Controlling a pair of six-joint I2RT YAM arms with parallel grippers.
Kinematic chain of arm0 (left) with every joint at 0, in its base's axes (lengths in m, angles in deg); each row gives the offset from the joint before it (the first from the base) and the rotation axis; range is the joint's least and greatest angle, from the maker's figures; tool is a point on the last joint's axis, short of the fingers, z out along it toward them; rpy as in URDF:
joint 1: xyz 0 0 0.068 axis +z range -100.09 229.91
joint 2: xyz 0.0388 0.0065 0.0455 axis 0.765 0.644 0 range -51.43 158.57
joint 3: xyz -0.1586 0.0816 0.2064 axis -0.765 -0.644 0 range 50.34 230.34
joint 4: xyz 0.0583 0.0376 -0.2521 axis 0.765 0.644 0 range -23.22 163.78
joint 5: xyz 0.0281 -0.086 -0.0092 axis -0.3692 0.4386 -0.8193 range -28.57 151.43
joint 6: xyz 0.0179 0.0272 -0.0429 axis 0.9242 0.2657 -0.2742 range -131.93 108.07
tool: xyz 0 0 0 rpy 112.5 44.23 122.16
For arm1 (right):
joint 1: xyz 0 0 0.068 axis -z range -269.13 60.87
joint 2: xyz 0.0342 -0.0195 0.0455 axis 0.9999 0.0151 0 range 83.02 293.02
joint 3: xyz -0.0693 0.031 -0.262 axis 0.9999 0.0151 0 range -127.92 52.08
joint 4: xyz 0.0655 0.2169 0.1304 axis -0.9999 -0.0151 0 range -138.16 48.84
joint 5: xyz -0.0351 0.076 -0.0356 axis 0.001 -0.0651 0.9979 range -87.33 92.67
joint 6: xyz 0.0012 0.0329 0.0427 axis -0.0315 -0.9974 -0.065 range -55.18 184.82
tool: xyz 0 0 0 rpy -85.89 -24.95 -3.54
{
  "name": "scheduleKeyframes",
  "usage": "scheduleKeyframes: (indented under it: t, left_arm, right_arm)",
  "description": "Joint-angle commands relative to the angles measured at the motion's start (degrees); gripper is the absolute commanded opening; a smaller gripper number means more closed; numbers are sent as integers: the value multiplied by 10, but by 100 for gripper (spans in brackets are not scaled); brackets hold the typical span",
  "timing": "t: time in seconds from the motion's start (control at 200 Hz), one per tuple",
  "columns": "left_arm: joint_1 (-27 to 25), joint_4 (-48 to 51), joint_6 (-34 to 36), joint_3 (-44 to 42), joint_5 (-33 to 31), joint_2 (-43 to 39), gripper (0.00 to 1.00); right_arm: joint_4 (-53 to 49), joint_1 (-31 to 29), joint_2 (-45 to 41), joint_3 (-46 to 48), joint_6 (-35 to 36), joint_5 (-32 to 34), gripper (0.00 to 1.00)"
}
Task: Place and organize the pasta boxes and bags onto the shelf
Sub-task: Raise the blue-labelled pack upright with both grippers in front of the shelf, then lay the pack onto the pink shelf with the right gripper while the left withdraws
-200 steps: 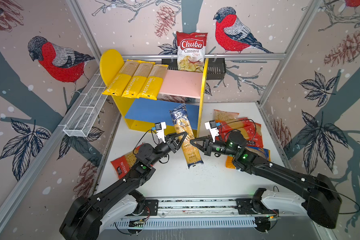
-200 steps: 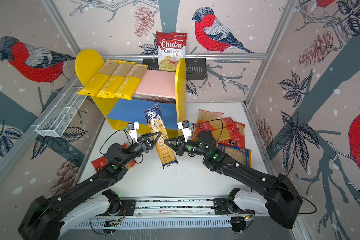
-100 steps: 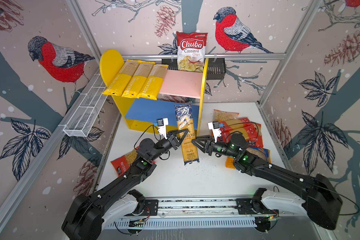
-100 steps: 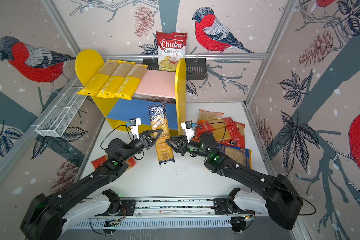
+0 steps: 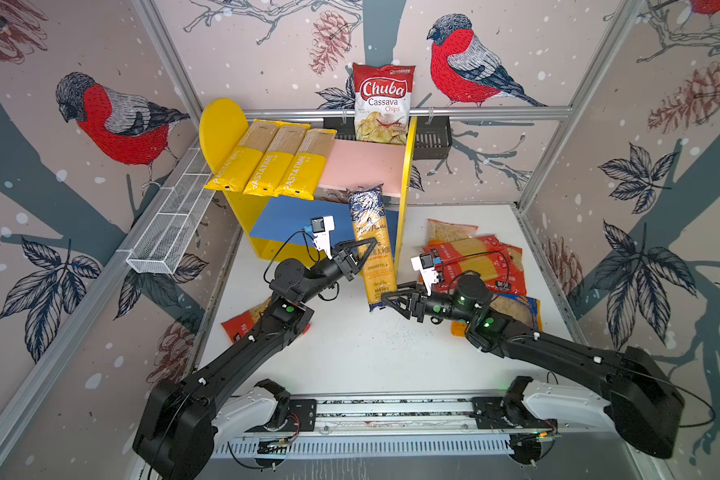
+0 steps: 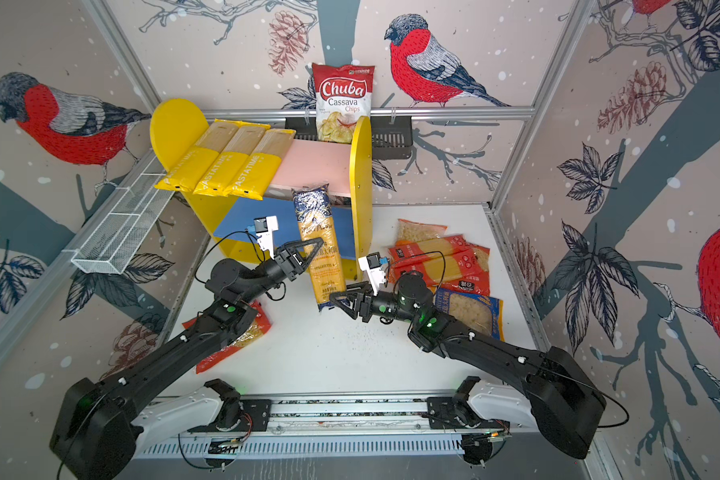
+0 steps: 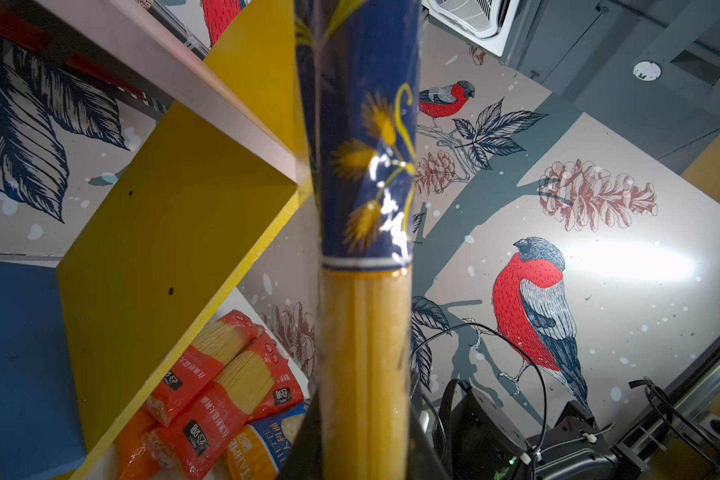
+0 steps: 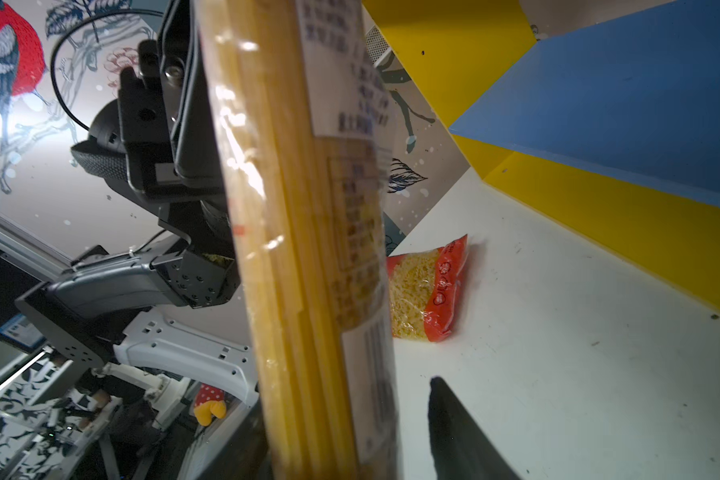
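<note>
My left gripper [image 5: 370,249] clamps the spaghetti pack [image 5: 371,222] before the shelf [image 5: 405,174] at twelve o'clock; my right gripper [image 5: 387,298], at five o'clock, flanks its lower end, released.

The shelf's yellow side panel [image 5: 403,195] is standing just beside the blue-labelled spaghetti pack [image 5: 368,216] clamped in the left gripper [image 5: 368,248], closing off that side. Up past this gripper, the right part of the pink upper board [image 5: 364,166] is lying bare, while three yellow PASTATIME packs [image 5: 269,164] are filling its left part. Behind the right gripper [image 5: 387,297], whose spread jaws are flanking the pack's lower end, red spaghetti packs [image 5: 474,259] are crowding the surface [image 5: 350,353]. Back toward the arm bases, the surface is lying clear.
</note>
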Motion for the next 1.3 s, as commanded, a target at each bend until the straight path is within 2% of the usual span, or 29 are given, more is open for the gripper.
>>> scheduleKeyframes:
  t: [0.0, 0.165, 0.285, 0.545, 0.67, 0.79, 0.855, 0.971, 1.131, 1.221, 1.296]
  left_arm:
    - [2, -97, -17, 10, 9, 1, 8]
    - [7, -87, -13, 18, 7, 1, 9]
    - [18, -75, -15, 28, 8, 0, 14]
    - [63, -22, -25, 39, 8, -24, 49]
    - [88, 28, -21, 31, -6, -55, 63]
    - [110, 92, -8, 15, -29, -96, 70]
    - [117, 114, -3, 3, -40, -119, 71]
    - [119, 156, 18, -14, -62, -160, 72]
    - [119, 214, 51, -18, -86, -209, 73]
    - [119, 239, 62, -19, -95, -226, 74]
    - [119, 252, 67, -20, -100, -235, 74]
  right_arm:
    - [47, -1, 3, -3, -14, -3, 47]
    - [73, 0, 9, -11, -28, 3, 25]
    - [80, -1, 10, -27, -31, 12, 16]
    - [76, -5, 34, -110, -40, 39, 7]
    - [60, -11, 71, -181, -56, 62, 6]
    - [45, -9, 118, -261, -96, 100, 5]
    - [33, -11, 149, -312, -123, 124, 4]
    - [-62, -6, 211, -426, -174, 167, 4]
    - [-79, -8, 280, -514, -247, 184, 10]
    - [-84, -14, 309, -549, -258, 198, 12]
    - [-113, -17, 334, -589, -261, 200, 17]
